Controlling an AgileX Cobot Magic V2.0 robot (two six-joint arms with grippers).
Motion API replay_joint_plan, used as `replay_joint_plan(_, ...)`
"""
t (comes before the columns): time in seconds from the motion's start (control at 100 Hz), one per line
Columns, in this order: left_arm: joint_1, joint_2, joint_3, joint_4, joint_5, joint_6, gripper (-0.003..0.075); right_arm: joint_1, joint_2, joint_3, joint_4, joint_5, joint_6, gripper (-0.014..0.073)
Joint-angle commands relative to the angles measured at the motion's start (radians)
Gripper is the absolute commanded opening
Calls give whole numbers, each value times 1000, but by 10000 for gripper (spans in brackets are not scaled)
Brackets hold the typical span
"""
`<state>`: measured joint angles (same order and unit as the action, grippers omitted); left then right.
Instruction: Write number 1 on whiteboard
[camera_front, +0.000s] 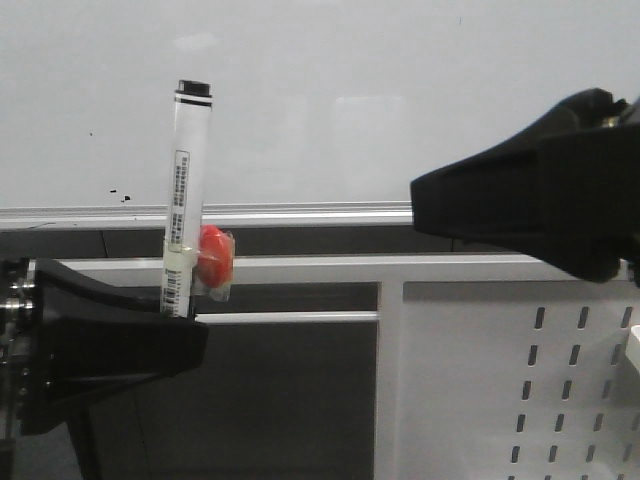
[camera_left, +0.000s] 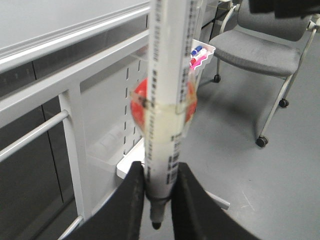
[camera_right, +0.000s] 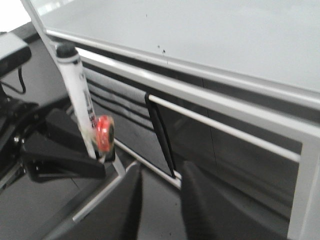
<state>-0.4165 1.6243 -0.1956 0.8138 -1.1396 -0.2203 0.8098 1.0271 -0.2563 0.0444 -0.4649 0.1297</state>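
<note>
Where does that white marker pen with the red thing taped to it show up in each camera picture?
Front view: marker stands upright, left of centre, held by the left gripper.
Left wrist view: marker fills the centre, clamped between the fingers.
Right wrist view: marker stands at left.
Shared landmark: the red piece taped to it.

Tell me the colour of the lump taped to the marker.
Red, under clear tape; clearest in the front view.
</note>
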Motion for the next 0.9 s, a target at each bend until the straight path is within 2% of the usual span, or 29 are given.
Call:
replay_joint_plan(0.0, -8, -17, -16, 6, -209, -1, -21, 0, 1, -34, -15, -128, -11, 281)
replay_joint_plan(0.4, -8, -17, -106, 97, -209, -15, -21, 0, 62, -70, -44, -192, -11, 275)
replay_joint_plan(0.89, -8, -17, -132, 115, -209, -34, -21, 40, 104, -118, -87, -214, 3, 275)
